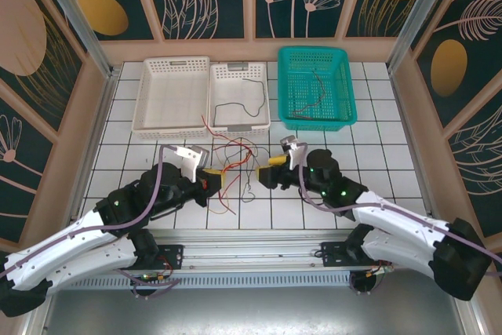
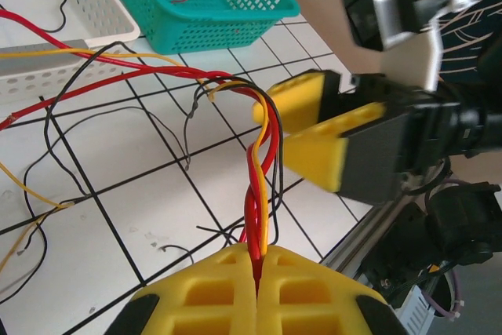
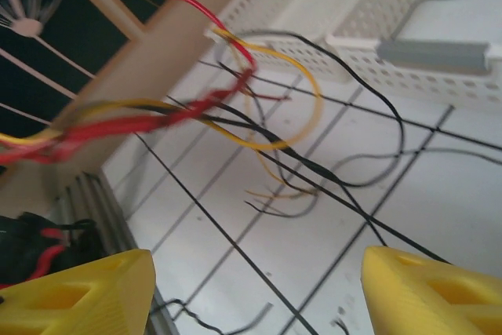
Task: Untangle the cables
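When looking from above, see cables [image 1: 235,164] snarled on table [image 1: 376,186] between arms, left gripper [image 1: 213,184] clamped on them as anchor, right gripper [image 1: 269,172] facing it. From left wrist, see left gripper [image 2: 259,260] pinched shut on twisted red-and-yellow strands, probably to hold them taut for right gripper [image 2: 273,127], spread wide beside them. From right wrist, see fingers [image 3: 78,292] far apart, empty, cables [image 3: 157,119] crossing just ahead, ready for picking.

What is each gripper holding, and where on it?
Left gripper pinches the red and yellow cables where they twist together; right gripper is open, holding nothing.
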